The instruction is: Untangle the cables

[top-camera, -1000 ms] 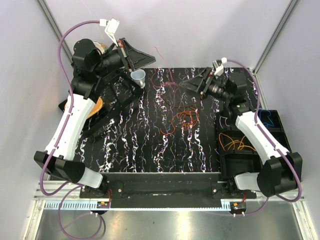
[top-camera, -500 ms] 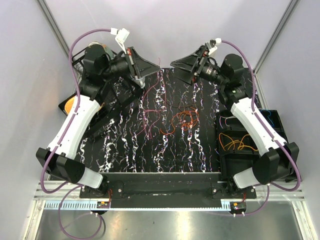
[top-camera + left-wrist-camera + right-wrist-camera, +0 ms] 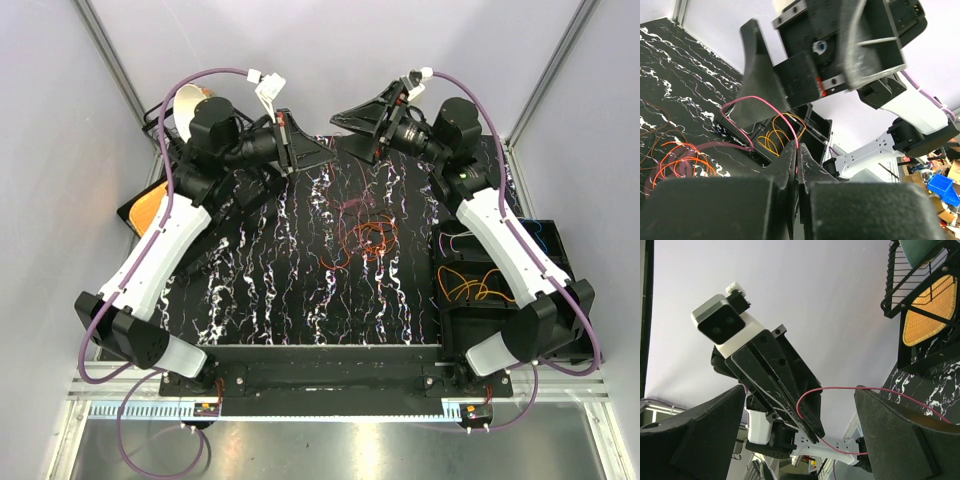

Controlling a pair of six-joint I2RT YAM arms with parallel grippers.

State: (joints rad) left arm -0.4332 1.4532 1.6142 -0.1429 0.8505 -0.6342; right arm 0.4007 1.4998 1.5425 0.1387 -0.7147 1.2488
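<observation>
My left gripper [image 3: 796, 150] is shut on a thin pink cable [image 3: 757, 99] and holds it high over the far middle of the table [image 3: 250, 290]. In the top view the left gripper [image 3: 322, 157] nearly meets my right gripper [image 3: 345, 133]. My right gripper [image 3: 800, 430] is wide open. The pink cable [image 3: 840, 388] runs from the left gripper's fingertips [image 3: 812, 427] over the top of one right finger [image 3: 905, 435]. A loose tangle of orange and red cables [image 3: 366, 236] lies on the table below; it also shows in the left wrist view [image 3: 680, 162].
Black bins [image 3: 452, 312] stand at the right edge, holding orange cables [image 3: 466, 285] and blue cables [image 3: 535, 236]. A wire rack with an orange disc [image 3: 150, 205] and a cup [image 3: 185, 100] sit at the far left. The walls are close behind both grippers.
Both arms have swung toward each other at the far middle. The left gripper has kept the pink cable up off the table.
</observation>
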